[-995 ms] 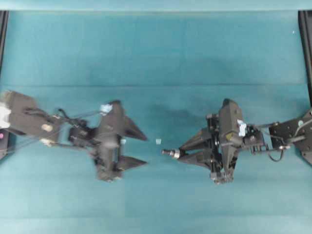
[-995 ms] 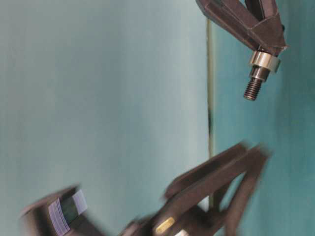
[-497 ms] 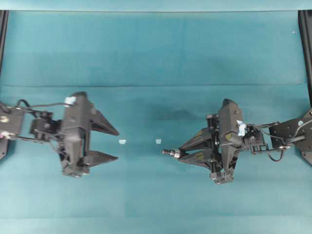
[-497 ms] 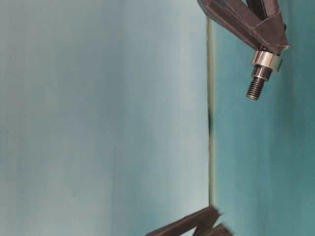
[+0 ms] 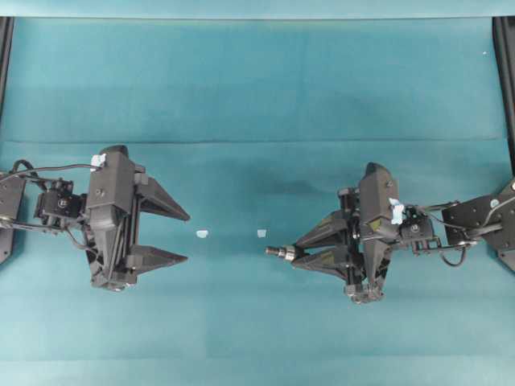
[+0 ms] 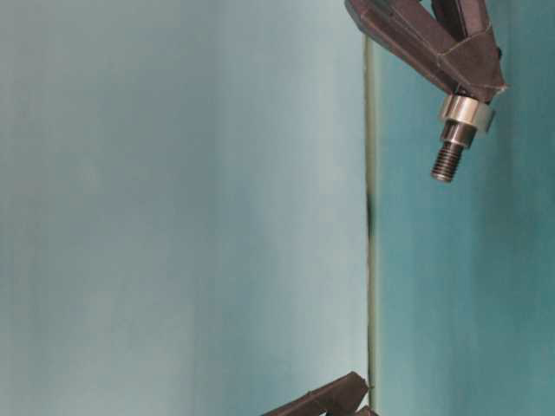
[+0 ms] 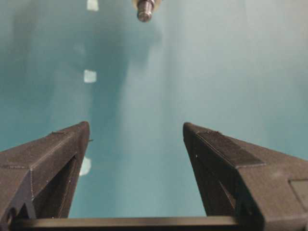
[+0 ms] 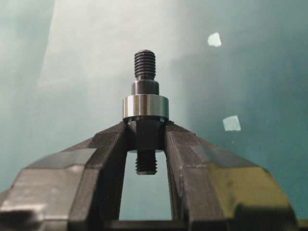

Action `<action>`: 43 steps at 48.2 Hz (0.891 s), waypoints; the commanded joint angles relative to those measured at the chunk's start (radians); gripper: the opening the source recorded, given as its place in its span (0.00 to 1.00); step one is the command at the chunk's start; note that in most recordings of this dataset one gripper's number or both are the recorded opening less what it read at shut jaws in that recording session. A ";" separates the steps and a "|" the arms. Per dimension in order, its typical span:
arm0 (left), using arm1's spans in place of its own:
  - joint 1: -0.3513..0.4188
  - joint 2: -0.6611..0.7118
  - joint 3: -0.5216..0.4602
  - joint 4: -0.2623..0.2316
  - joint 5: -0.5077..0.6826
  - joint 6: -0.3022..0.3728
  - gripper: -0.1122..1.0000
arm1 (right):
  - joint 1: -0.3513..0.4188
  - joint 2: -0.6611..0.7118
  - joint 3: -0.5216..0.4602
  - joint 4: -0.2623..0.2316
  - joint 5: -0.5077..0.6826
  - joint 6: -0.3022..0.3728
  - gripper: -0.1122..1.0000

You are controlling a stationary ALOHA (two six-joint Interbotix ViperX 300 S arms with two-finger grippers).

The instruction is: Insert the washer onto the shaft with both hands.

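Note:
My right gripper (image 5: 296,253) is shut on the dark stepped shaft (image 5: 278,252), which points left toward the table's middle. In the right wrist view the shaft (image 8: 145,72) stands out past the fingertips, and the shiny grey washer (image 8: 145,107) sits round it, right against the fingertips. The table-level view shows the washer (image 6: 466,111) on the shaft (image 6: 449,156) as well. My left gripper (image 5: 187,237) is open and empty, well to the left of the shaft. In the left wrist view the shaft's end (image 7: 144,8) shows far ahead of the open fingers (image 7: 57,149).
Two small white tape bits (image 5: 202,234) (image 5: 261,233) lie on the teal mat between the grippers. Black frame rails run along the left edge (image 5: 5,56) and right edge (image 5: 504,64).
My left gripper has drawn back to the left, away from the shaft, and stays open. The right gripper has held the shaft with the washer almost still.

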 commanded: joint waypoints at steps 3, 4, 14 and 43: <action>-0.002 -0.011 -0.009 0.002 -0.005 0.002 0.87 | 0.000 -0.006 -0.018 0.002 -0.006 -0.009 0.10; -0.002 -0.011 -0.009 0.000 -0.005 0.002 0.87 | 0.000 -0.006 -0.018 0.002 -0.006 -0.009 0.10; -0.002 -0.011 -0.006 0.000 -0.005 0.002 0.87 | 0.000 -0.006 -0.018 0.002 0.002 -0.009 0.10; -0.002 -0.005 -0.011 0.000 -0.005 -0.002 0.87 | 0.000 -0.006 -0.017 0.000 0.002 -0.009 0.10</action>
